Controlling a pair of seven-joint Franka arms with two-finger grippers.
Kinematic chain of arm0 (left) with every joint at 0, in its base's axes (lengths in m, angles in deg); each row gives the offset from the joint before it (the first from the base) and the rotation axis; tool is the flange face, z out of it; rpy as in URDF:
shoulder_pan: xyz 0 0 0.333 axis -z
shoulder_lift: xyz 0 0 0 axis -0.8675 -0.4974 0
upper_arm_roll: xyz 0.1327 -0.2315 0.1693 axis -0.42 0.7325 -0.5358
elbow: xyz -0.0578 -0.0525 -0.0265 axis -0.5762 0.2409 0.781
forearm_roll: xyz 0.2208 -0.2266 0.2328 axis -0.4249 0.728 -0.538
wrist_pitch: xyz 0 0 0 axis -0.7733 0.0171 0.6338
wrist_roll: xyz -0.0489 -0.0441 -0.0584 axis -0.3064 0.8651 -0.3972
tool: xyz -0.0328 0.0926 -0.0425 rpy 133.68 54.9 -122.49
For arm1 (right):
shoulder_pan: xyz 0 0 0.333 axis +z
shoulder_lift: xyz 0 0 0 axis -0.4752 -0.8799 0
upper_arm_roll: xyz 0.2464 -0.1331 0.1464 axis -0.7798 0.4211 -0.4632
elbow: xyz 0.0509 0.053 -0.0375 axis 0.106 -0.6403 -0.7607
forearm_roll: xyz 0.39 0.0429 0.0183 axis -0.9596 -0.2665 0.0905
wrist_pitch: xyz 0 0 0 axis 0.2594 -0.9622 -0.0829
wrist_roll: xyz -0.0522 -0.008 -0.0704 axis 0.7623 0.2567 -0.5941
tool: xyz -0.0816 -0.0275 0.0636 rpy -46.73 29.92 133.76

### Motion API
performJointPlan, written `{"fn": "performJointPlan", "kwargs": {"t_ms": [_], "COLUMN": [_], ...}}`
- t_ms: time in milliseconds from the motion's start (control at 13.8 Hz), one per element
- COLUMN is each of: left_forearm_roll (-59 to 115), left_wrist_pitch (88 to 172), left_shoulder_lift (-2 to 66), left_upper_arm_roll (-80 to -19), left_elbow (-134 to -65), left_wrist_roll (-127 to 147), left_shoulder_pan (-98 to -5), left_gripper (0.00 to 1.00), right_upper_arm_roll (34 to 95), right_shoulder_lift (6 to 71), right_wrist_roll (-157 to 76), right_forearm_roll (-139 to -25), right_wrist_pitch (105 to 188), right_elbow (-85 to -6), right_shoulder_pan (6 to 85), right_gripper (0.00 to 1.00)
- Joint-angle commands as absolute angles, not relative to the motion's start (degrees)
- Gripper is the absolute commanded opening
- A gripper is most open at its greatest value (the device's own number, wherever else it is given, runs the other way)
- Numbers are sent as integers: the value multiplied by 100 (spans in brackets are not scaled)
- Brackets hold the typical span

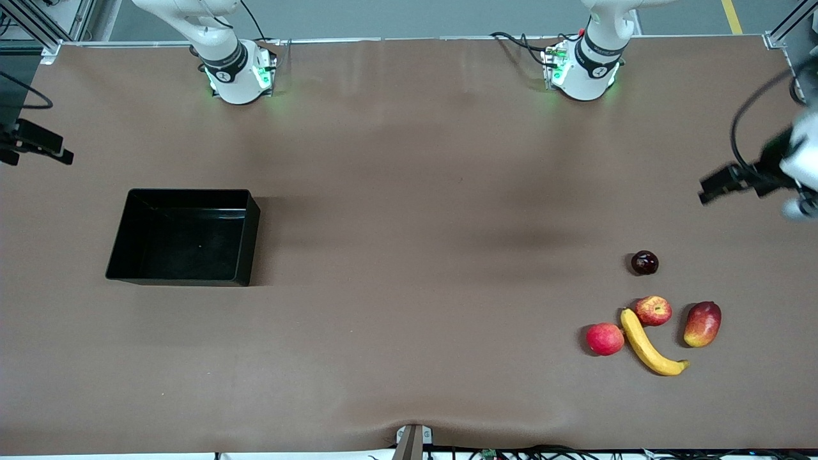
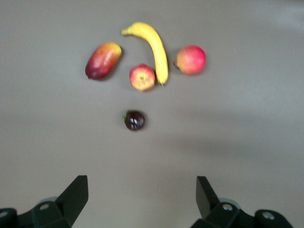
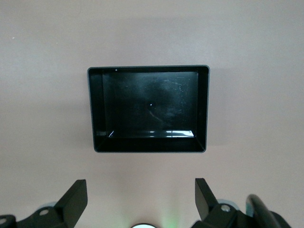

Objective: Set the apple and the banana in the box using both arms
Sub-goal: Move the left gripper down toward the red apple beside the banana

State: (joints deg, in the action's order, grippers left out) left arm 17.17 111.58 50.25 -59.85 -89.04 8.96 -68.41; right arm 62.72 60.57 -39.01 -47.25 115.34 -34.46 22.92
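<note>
Brown table runs under both my grippers: my left gripper, fingers spread wide and empty, hangs over bare table at the left arm's end. Its wrist view shows the banana touching the apple. My right gripper, likewise spread and empty, hovers near the box, whose bare inside only that wrist view shows square-on.

Three cameras: one high overview, one on each wrist.

The front view looks down from across the table toward the arm bases, taking in the box and the fruit cluster with the banana. The left wrist view looks down from well above onto that same cluster, banana included. The right wrist view looks straight down on the box, so it shares only that with the overview.
</note>
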Motion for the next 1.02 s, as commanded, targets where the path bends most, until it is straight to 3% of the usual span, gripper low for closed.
{"fn": "performJointPlan", "kwargs": {"t_ms": [0,508,944], "left_forearm_roll": [1747,1721,1782], "left_wrist_pitch": [11696,13172,13656], "left_shoulder_lift": [4313,2730,1631], "left_upper_arm_roll": [-5975,-5984,-5975], "left_elbow": [-8654,-8645,-8162], "left_wrist_roll": [944,935,812], "left_shoulder_pan": [-6861,-7107,-7213], "left_gripper": [100,100,100], "right_upper_arm_roll": [6221,6221,6221], "right_shoulder_lift": [5591,4335,3228], "right_wrist_roll": [-3838,-3024,-2485], "right_forearm_roll": [-4837,-4846,-4846], "right_wrist_pitch": [11663,12663,13738], "right_elbow": [-3302,-3372,-3434], "right_shoulder_pan": [1828,1449,1203], "right_gripper": [100,100,100]}}
